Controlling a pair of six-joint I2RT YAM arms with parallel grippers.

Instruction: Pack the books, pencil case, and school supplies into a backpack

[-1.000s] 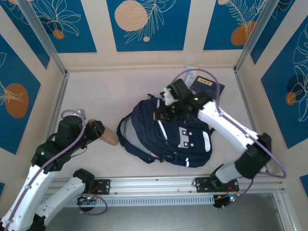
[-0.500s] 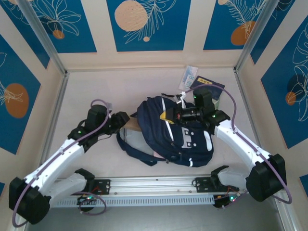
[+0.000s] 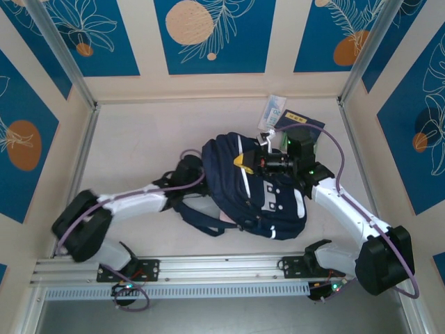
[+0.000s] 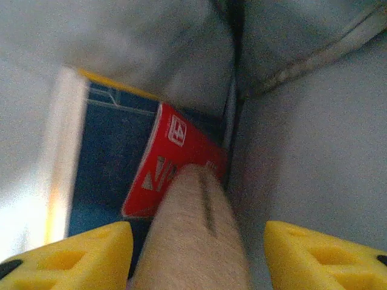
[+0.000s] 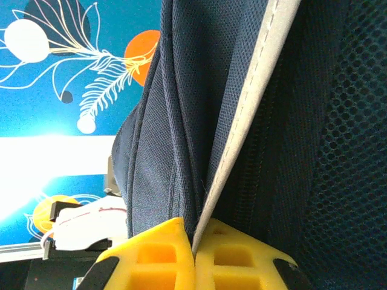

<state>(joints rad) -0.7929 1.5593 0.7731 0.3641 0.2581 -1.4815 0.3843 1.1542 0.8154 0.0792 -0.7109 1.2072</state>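
The navy backpack [image 3: 271, 198] lies mid-table, its mouth facing left. My right gripper [image 3: 243, 160] is shut on the white-striped rim [image 5: 242, 139] of that mouth and holds it up, its yellow fingers [image 5: 151, 257] pressed together. My left gripper [image 3: 189, 169] reaches into the mouth. The pale pink pencil case [image 4: 193, 229] sits between its yellow fingers [image 4: 66, 257], pointing inward. Inside lie a small red book [image 4: 175, 163] on a navy book [image 4: 109, 157], with an orange-yellow edge [image 4: 115, 92] behind. Another navy book [image 3: 300, 125] and the white-and-blue packet [image 3: 273, 111] lie at the back right.
Blue-and-cream patterned walls [image 3: 208, 35] close in the table on three sides, with metal posts [image 3: 69, 62] at the corners. A metal rail [image 3: 222, 268] runs along the near edge. Bare tabletop [image 3: 146, 132] lies left of and behind the backpack.
My left arm swung right from the table's left side, carrying the pencil case into the backpack's mouth. My right gripper drew back slightly, still holding the rim, and the backpack shifted a little.
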